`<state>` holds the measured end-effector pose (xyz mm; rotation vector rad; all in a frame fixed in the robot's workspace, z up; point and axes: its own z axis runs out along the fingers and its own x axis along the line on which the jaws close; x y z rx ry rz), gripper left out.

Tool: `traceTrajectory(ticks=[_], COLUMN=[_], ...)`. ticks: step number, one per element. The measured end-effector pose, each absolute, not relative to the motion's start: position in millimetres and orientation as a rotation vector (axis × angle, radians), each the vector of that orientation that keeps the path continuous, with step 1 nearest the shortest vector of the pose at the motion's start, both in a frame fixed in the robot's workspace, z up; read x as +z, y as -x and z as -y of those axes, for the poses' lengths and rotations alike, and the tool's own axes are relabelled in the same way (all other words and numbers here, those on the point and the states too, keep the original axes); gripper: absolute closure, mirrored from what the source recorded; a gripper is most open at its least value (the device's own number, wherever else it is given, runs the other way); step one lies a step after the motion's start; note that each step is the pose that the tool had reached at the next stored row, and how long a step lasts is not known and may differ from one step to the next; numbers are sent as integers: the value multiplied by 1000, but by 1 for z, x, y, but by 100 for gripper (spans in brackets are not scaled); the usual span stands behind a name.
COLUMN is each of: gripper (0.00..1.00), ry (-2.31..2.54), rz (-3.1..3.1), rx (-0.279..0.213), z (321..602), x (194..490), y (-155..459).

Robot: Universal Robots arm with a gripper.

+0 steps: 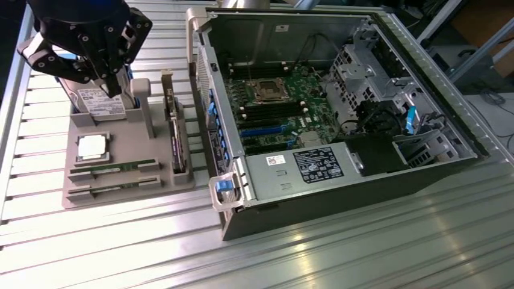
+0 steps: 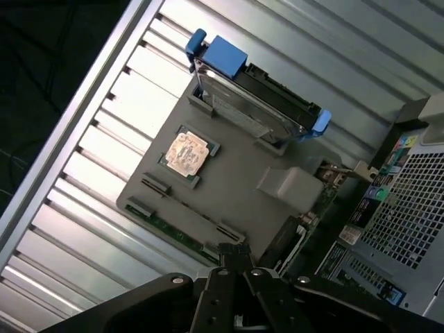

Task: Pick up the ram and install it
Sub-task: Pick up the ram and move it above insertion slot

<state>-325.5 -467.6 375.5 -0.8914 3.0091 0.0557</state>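
Fingers (image 1: 108, 90) closed, empty, hovering upper left of exterior view over tray (image 1: 141, 147). Ram (image 1: 112, 168) sits in tray slot, lower left, second stick (image 1: 112, 187) beside it. Expect light, stiff, fragile board; you should pinch long edges mid-length, off chips.

We see the ram (image 1: 112, 168) as a long, thin green circuit-board stick with small dark chips along its face. It is set lengthwise in a narrow slot of the grey holder tray (image 1: 136, 138), between small blocks at either end. It lies level, just beside the square silver processor chip (image 1: 94, 146) and apart from it. A second stick (image 1: 111, 188) of the same look rests parallel in the next slot, closer to the tray's outer edge, and the two do not touch. In the wrist view we make out this outer stick's green edge (image 2: 173, 232) running along the tray's border.
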Motion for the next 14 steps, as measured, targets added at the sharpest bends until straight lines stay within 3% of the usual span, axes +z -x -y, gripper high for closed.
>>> traceTrajectory(ticks=[14], gripper=[89], ry=[1450], rz=[-2792], rx=[52], z=[468], x=[375], y=[325])
